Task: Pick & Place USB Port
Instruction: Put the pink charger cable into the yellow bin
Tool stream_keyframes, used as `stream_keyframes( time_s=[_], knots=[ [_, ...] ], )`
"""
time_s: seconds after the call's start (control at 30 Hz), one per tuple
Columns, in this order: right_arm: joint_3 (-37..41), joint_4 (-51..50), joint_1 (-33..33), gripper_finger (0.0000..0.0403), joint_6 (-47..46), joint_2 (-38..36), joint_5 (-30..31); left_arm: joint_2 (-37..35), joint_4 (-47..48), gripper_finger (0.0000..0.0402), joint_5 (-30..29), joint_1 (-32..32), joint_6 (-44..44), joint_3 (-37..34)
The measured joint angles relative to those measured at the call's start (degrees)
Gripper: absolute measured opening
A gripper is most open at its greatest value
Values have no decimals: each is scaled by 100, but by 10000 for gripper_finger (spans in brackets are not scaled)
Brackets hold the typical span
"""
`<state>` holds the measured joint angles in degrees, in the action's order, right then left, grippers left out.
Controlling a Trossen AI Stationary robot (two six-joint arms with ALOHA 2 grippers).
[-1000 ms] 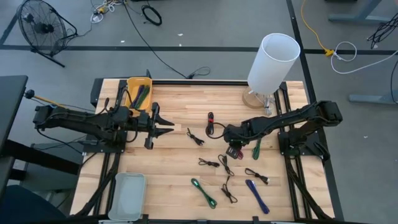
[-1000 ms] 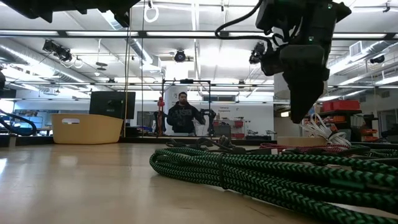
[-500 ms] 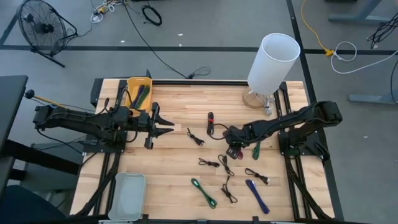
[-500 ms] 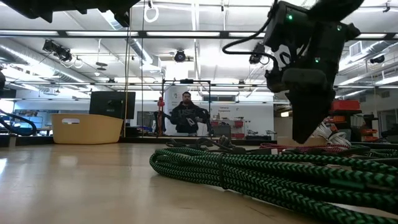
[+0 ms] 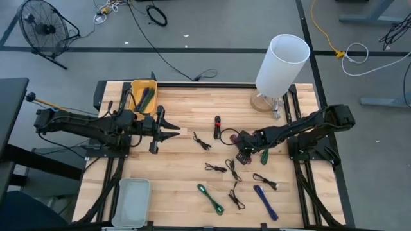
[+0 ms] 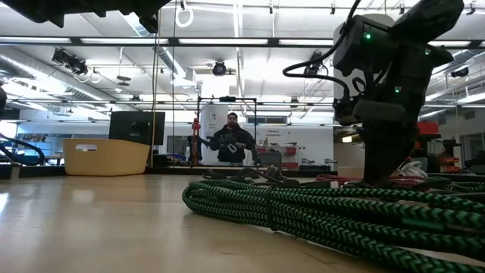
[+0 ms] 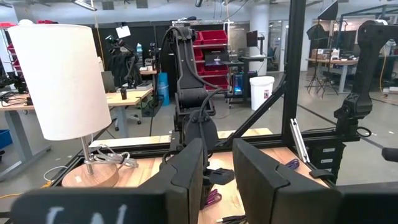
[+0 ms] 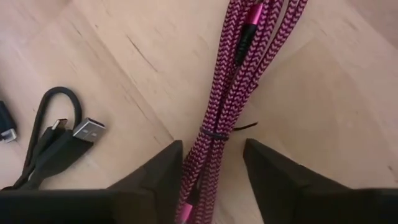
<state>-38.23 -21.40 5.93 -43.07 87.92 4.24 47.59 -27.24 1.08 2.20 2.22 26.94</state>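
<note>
A pink braided USB cable bundle (image 8: 236, 81), bound by a thin tie, lies flat on the wooden table right of centre. My right gripper (image 8: 211, 155) points steeply down over it, open, with one finger on each side of the bundle's near end; I cannot tell whether a finger touches it. In the high view the gripper (image 5: 243, 154) covers most of the bundle. My left gripper (image 5: 170, 133) waits level above the table's left half, open, with nothing between its fingers.
A black USB cable (image 8: 59, 137) lies beside the pink one. Several more cables are scattered on the table: black (image 5: 217, 168), green (image 5: 210, 197), blue (image 5: 266, 202). A yellow bin (image 5: 136, 86) stands far left, a white tray (image 5: 131, 200) near left, a lamp (image 5: 280, 64) far right.
My right gripper has come down toward the pink cable bundle and shifted a little toward the table's right edge. The cable has stayed where it lay.
</note>
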Motion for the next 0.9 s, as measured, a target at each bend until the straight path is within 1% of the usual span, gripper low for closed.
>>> stream_keyframes(
  time_s=[0.03,0.1,0.2,0.23,0.33,0.4,0.47,0.53,0.67,0.77,0.9],
  knots=[
    [4,-8,-2,156,0,0,-4,1,0,94,0,0,0,0],
    [6,-26,-8,115,2,4,-49,2,0,94,0,0,0,0],
    [10,-24,-18,31,92,7,-159,1,0,94,0,0,0,0],
    [7,-20,-15,20,142,7,-187,1,0,94,0,0,0,0],
    [-85,-41,-20,17,141,0,-371,1,0,94,0,0,-2,0],
    [-243,-110,-2,10,298,-23,-699,2,2,94,0,0,-2,0],
    [-524,-246,24,10,485,-111,-846,1,1,94,0,0,-2,0],
    [-875,-426,12,10,752,-188,-845,1,-6,94,1,1,-3,0],
    [-1683,-774,22,10,1384,-362,-487,0,-31,94,0,0,0,0],
    [-2191,-783,24,10,1908,-530,35,2,-80,94,1,1,-2,0],
    [-2676,-235,13,10,2668,-658,757,2,-199,94,0,0,-4,0]
  ],
)
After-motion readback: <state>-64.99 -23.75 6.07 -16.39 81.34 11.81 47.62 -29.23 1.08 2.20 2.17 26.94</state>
